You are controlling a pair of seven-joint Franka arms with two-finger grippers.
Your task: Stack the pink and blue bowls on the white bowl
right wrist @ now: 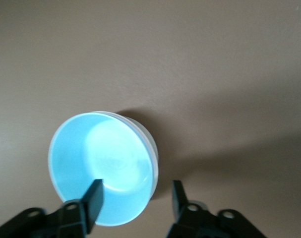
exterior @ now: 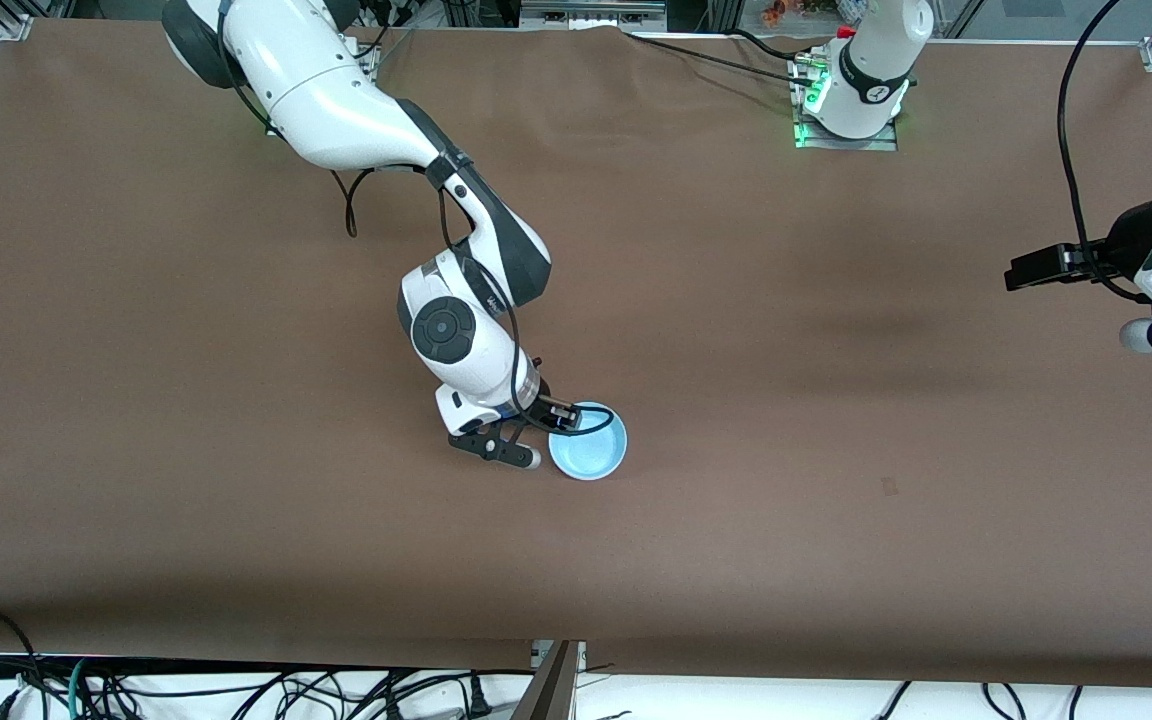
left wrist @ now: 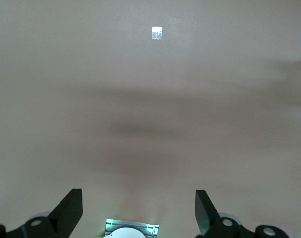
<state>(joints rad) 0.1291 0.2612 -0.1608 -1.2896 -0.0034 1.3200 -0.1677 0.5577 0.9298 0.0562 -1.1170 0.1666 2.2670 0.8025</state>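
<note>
the right hand [right wrist: 135,203] is straddling the blue bowl [exterior: 587,441] rim, fingers apart, gripping nothing, while the left hand [left wrist: 139,210] is waiting open.

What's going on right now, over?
Right gripper jaws open astride blue bowl rim; a white rim under it. Left gripper open, waiting. No obstacles.

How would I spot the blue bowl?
Find the big brown table, then the right arm's gripper near its middle. The blue bowl sits there, one finger inside its rim, one outside. A white rim shows under it; no pink is visible.
</note>
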